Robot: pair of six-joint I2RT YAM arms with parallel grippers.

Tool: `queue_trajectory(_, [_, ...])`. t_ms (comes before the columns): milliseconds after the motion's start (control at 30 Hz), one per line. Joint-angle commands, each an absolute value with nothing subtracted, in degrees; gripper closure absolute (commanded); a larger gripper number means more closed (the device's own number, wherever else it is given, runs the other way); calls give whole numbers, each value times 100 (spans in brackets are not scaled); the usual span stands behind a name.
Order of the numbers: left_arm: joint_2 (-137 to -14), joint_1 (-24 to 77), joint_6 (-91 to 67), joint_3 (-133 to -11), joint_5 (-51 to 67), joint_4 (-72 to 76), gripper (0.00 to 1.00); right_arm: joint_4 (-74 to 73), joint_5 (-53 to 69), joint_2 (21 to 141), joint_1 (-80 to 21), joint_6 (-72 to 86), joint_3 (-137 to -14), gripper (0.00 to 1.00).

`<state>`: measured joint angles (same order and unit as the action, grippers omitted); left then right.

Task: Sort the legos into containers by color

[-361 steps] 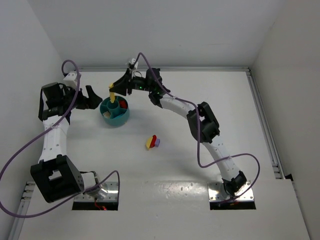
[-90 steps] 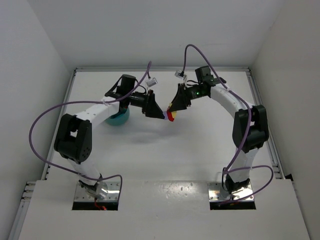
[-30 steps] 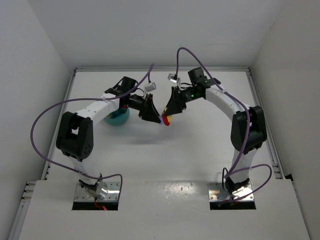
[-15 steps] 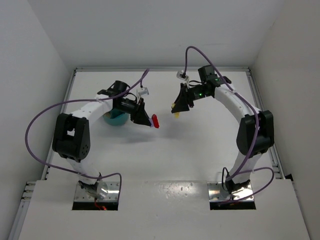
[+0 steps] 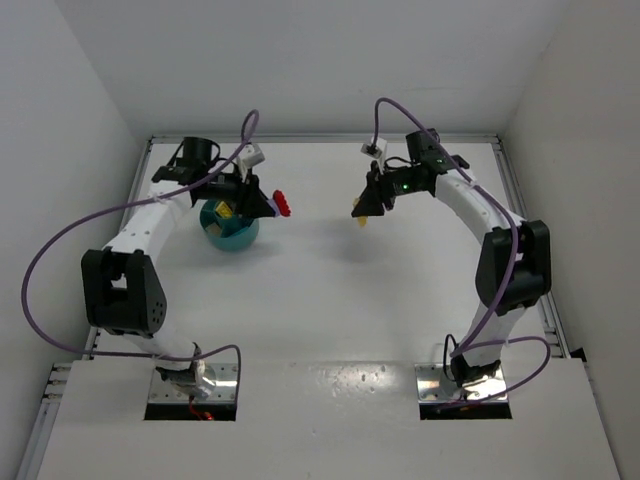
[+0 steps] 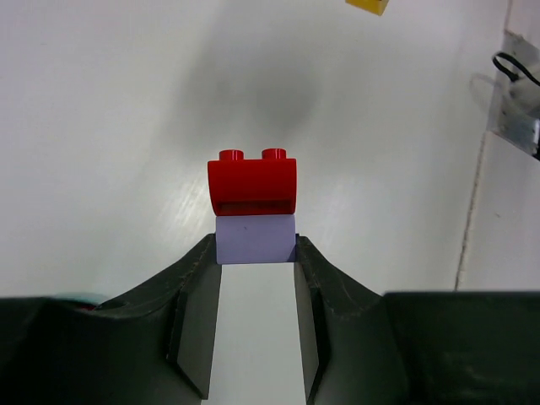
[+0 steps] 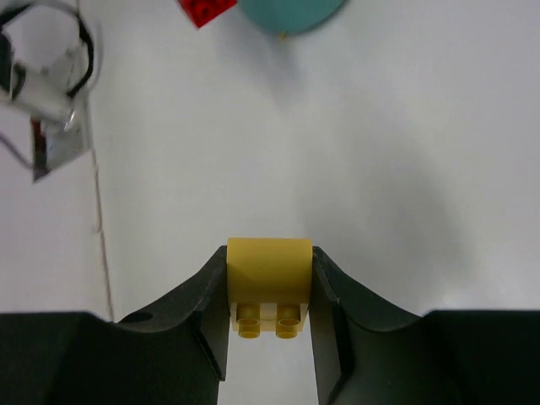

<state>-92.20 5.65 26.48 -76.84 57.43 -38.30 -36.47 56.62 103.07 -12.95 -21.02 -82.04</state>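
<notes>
My left gripper is shut on a lilac lego that has a red lego stuck on its far end. In the top view this pair hangs just right of the round teal bowl, held by the left gripper. My right gripper is shut on a yellow lego, studs toward the camera. From above, the right gripper holds the yellow lego above the table at the back centre. Yellow and red pieces lie in the bowl's containers.
The bowl and the red lego show at the top edge of the right wrist view. A metal rail runs along the table's right side. White walls enclose the back and sides.
The two arms have pulled apart. The left gripper carried the red and lilac pair left toward the bowl; the right gripper moved slightly back and right with the yellow lego.
</notes>
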Motion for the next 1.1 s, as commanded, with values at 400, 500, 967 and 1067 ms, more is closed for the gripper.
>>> queue_trajectory(400, [-7384, -833, 599, -6838, 4607, -2339, 93, 3198, 4765, 12136, -2714, 1959, -9351, 100])
queue_trajectory(500, [-7111, -1167, 117, -6663, 4500, -2127, 93, 3638, 4404, 12541, -2917, 2013, -9606, 100])
queue_trajectory(967, [-6486, -1951, -369, -6214, 4271, -2048, 93, 2725, 4904, 13966, -3726, 2119, -11936, 100])
queue_trajectory(1067, [-6486, -2004, -422, -6152, 4271, -1943, 93, 2585, 5019, 14036, -3779, 1838, -11988, 100])
